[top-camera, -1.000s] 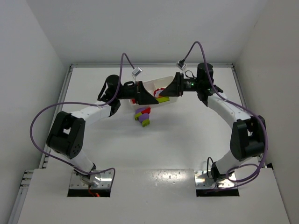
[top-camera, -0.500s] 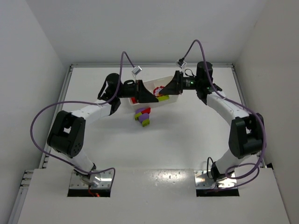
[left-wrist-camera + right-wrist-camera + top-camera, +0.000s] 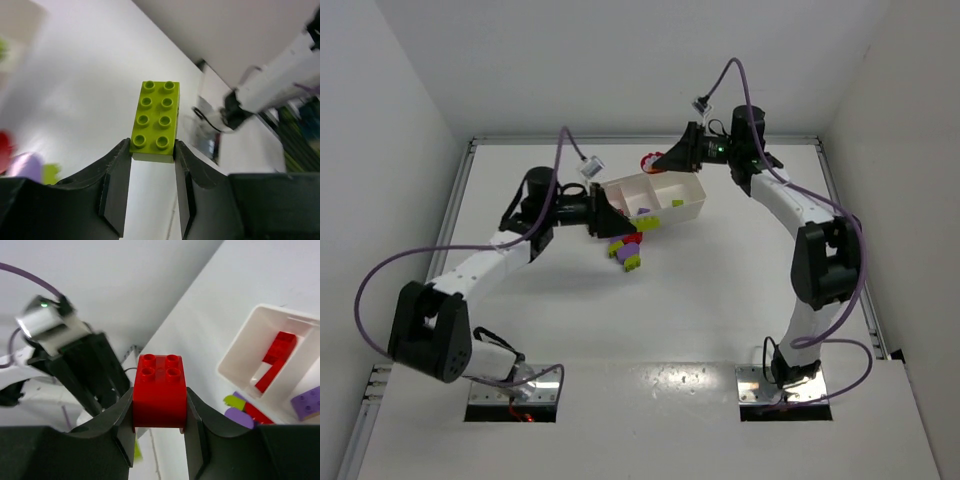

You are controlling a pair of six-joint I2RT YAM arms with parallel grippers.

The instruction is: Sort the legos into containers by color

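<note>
Top external view: white tray [image 3: 692, 210] sits skewed on the bench [image 3: 740, 290], toward the far side, between the two arms. The left arm reaches in from the left, its tip at the tray's left near corner. The right arm curls round from the right, its tip held beyond the tray's far wall.

Left wrist view: left fingers [image 3: 116, 180] are closed narrow on a lime green brick [image 3: 155, 120], two-by-four studs, stud face toward the camera. The grip is on the brick's near end; the rest sticks out past the fingertips. Brick is held up above the bench.

Right wrist view: right fingers [image 3: 124, 432] clamp a red brick [image 3: 159, 395], two-by-two studs, one finger on each side face. It is held in the air, outside the tray.

Same view: the tray's end compartment [image 3: 235, 352] holds two red bricks [image 3: 277, 357]. A purple brick [image 3: 306, 402] lies just past that compartment's wall at the frame edge; cannot tell from this view whether it sits in the next compartment.

Loose bricks [image 3: 625, 250], lime, purple and red, lie in a tight cluster on the bench just beside the tray's near wall, touching one another.
</note>
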